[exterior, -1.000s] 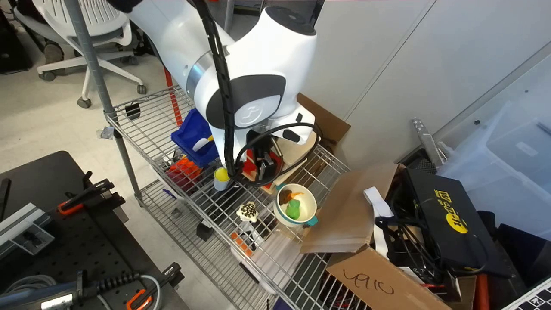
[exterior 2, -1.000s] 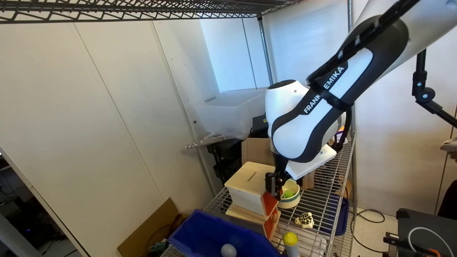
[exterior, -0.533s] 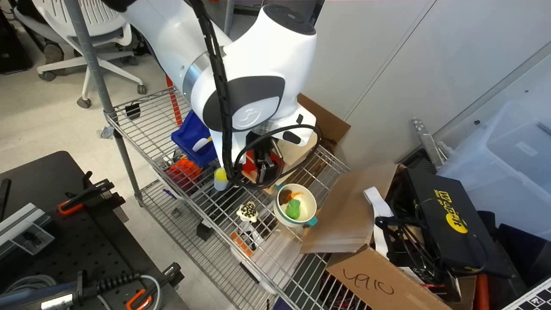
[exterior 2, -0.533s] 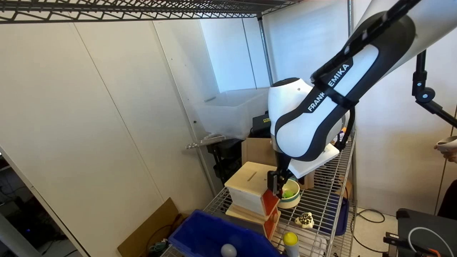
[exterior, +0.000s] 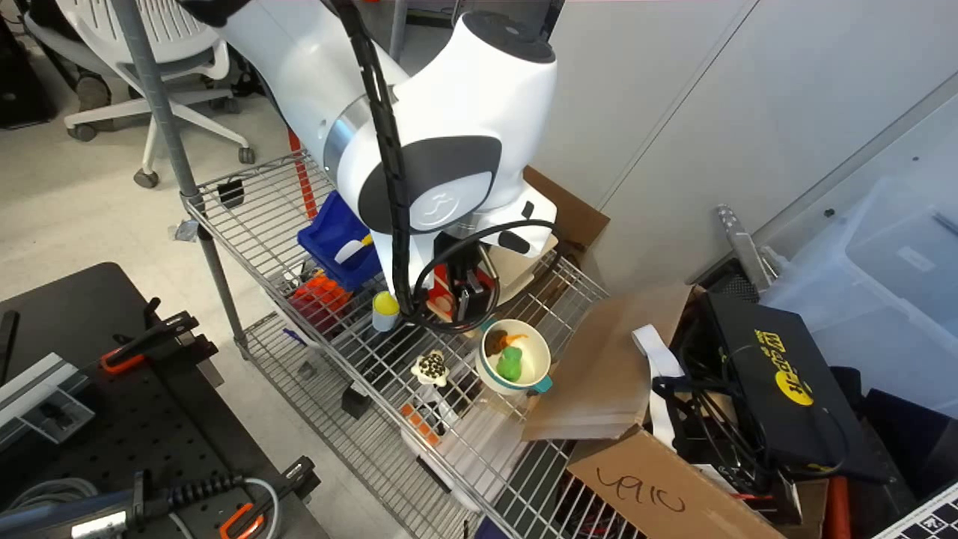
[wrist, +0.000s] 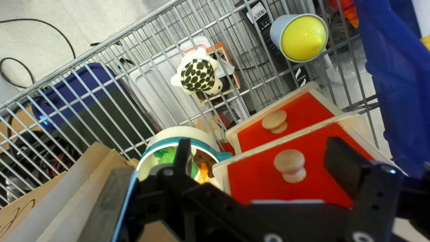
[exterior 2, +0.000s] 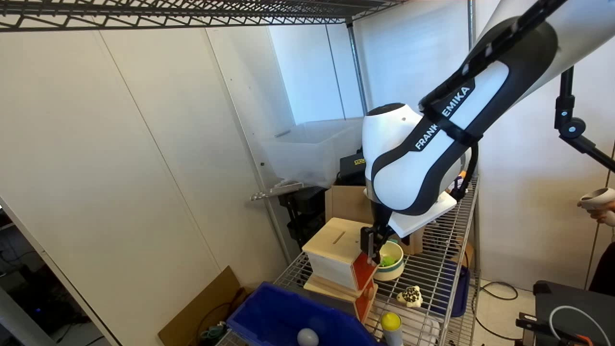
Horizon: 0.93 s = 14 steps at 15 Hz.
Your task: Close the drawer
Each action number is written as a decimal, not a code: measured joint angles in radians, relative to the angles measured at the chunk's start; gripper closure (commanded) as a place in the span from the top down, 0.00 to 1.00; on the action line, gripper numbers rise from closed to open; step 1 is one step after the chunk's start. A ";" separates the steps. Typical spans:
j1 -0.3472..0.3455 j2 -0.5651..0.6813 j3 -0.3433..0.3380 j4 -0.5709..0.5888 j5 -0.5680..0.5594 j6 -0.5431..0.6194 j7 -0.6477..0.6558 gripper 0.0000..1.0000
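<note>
Two light-wood boxes stand stacked as the cabinet, each with a red-orange front and a round wooden knob. The upper drawer's front fills the middle of the wrist view, with its knob between my fingers. The front looks about level with its wood frame; any gap is hard to see. The lower front lies below it. My gripper is open and empty, its fingers spread on either side of the upper knob, apart from it. In an exterior view the gripper is just before the upper front.
A green-and-white bowl with toys stands close beside the cabinet. A spotted turtle toy, a yellow-topped cup and a blue bin share the wire shelf. A cardboard box stands beyond the bowl.
The arm and gripper have shifted slightly, edging away from the cabinet front. The fronts, bowl and cup have not visibly moved. A person's hand with a white object comes further into view.
</note>
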 measured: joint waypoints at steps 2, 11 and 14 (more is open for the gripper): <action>0.000 0.003 0.000 0.001 0.000 0.000 0.000 1.00; 0.005 0.014 0.026 -0.012 0.004 0.166 -0.064 1.00; 0.005 0.030 0.032 -0.017 0.006 0.210 -0.080 1.00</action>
